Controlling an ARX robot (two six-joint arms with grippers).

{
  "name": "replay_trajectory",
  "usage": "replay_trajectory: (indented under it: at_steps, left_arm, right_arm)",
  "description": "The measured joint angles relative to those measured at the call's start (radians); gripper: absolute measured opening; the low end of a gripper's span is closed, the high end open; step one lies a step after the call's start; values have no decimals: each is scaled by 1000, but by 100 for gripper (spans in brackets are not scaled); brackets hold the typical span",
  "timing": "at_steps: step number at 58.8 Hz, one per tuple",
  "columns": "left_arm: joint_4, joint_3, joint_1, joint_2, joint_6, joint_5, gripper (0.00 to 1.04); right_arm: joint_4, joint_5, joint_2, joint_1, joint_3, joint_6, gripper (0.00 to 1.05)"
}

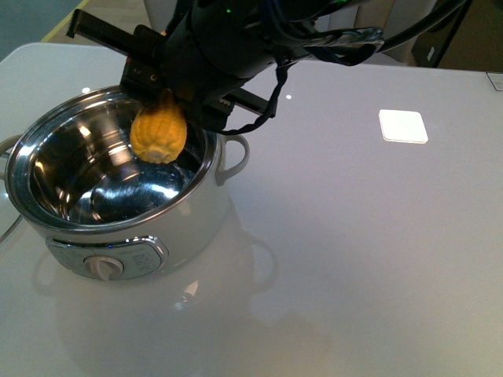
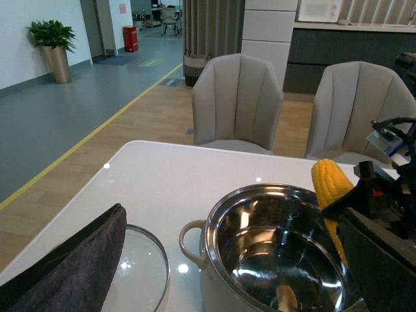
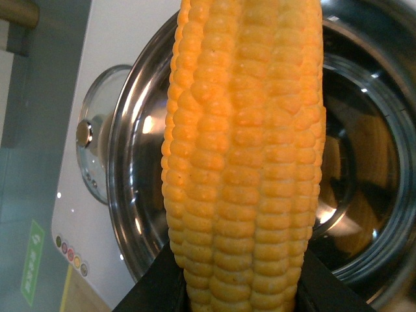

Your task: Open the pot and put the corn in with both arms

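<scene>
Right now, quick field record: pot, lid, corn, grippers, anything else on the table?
pot: pot open, steel interior empty
lid: glass lid off, flat on table beside pot
corn: corn held above pot opening, not yet released
right gripper: right gripper shut on corn
left gripper: left gripper near the lid, open
other: white square tile on table

Glass lid point(image 2: 140, 270) flat on table point(image 1: 354, 236), white tile point(image 1: 403, 126) apart.

Yellow-orange corn point(image 1: 159, 133) with rowed kernels, cream-white pot point(image 1: 189, 228) with shiny steel inside, black tool point(image 1: 169, 78).
</scene>
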Motion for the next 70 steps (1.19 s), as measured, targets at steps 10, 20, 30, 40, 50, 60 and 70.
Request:
replay_trajectory:
  at_steps: [10,20,30,40,50,60,70]
  left_arm:
    - [0,0,0,0,0,0,98]
    - [0,0,0,0,0,0,98]
    - [0,0,0,0,0,0,98]
    - [0,0,0,0,0,0,98]
    - [0,0,0,0,0,0,98]
    - [0,0,0,0,0,0,98]
    - [0,0,0,0,0,0,98]
  right_arm:
    - [-19,-17,31,24,24,17,23]
    - [-45,-18,43,33,35,18,23]
    - [-47,-21,46,35,35,18,47]
    - [-36,-18,46,34,28,27,74]
    - [-17,3,42,14,5,53,97]
    - [21,91,-34,-41,-79,43,96]
    - [106,186,-205,-130,-234,8,96]
